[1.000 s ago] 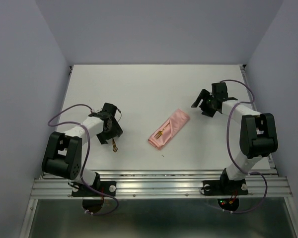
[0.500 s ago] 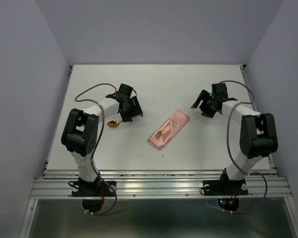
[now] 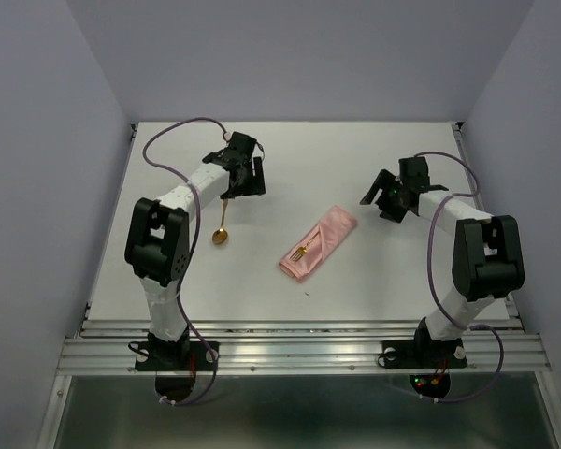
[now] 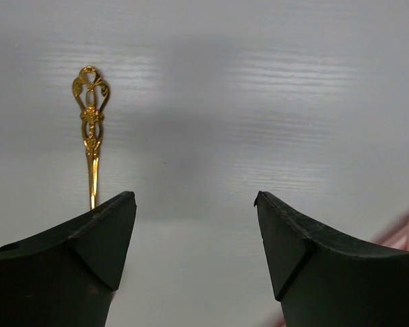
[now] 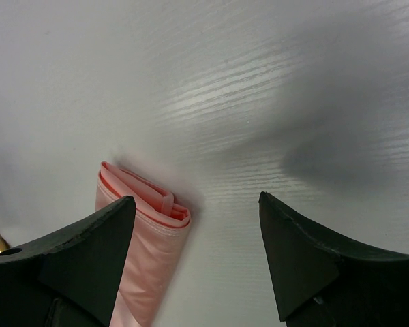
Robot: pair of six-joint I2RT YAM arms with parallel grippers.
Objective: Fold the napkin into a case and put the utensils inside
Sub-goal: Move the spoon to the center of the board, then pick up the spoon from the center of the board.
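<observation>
So the pink case [image 3: 322, 237] is lying diagonally around the middle of the table [image 3: 290, 159], and one gold utensil [image 3: 302, 251] shows on it near its closer end. The other one, the spoon [image 3: 222, 229], lies loose on the table off to the left, bowl toward the bases. The right gripper [image 5: 196, 199] hangs just right of the case's far end, fingers spread wide, nothing in them. Furthest back, the left gripper [image 4: 194, 197] sits right by the spoon's handle end, also wide open and empty.
</observation>
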